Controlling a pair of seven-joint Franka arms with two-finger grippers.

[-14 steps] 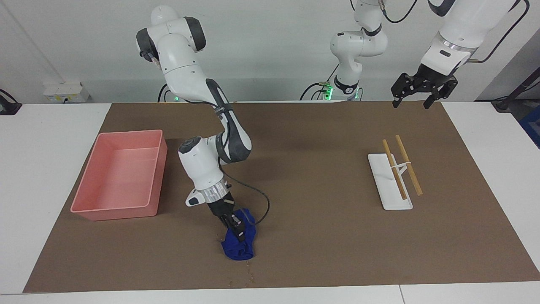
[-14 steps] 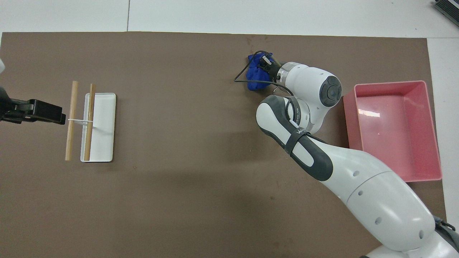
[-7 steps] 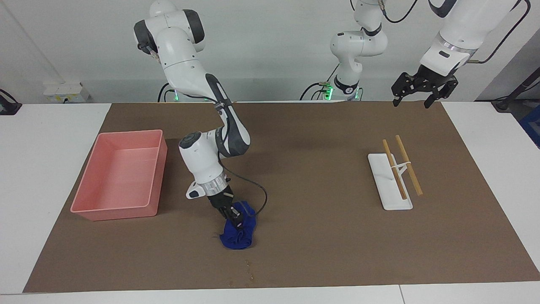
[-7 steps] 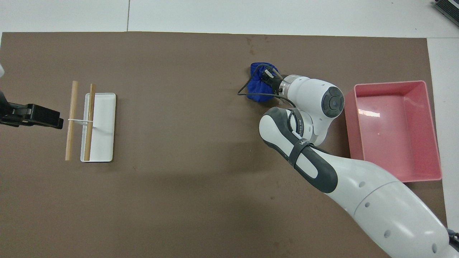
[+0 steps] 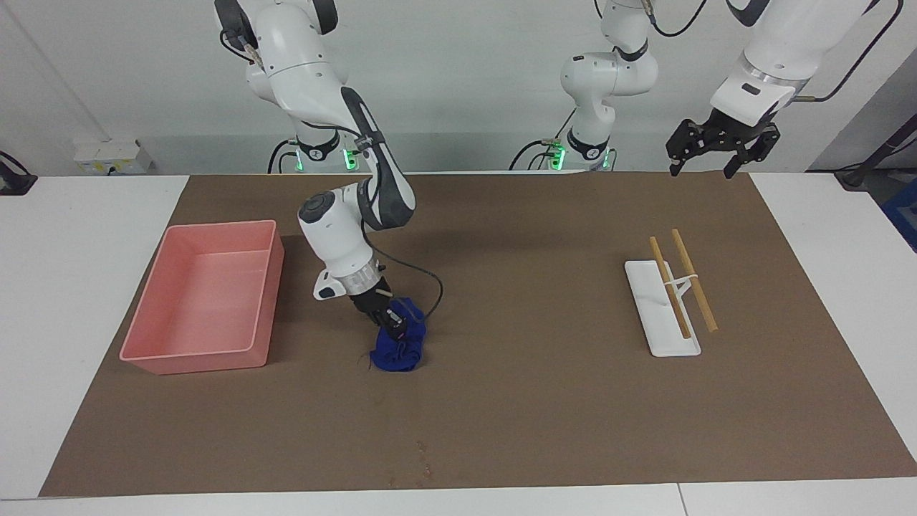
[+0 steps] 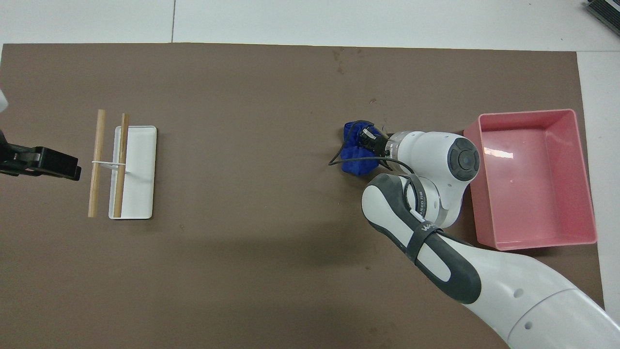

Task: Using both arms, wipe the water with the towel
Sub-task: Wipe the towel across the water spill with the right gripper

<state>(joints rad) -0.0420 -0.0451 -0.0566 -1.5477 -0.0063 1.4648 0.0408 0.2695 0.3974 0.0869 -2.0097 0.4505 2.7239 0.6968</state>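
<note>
pressing the towel point(image 5: 398, 348) onto the brown surface point(image 5: 544, 401) under right gripper point(image 5: 390, 324), jaws clenched on its folds, beside pink tray point(image 5: 204, 297). left gripper point(image 5: 716, 147) waiting aloft, jaws spread. risk: bunched cloth slipping free, missing the water, not discernible.

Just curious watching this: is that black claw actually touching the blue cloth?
Touching. In the facing view the right gripper is sunk into the top of the towel, its fingers closed on the folds.
</note>
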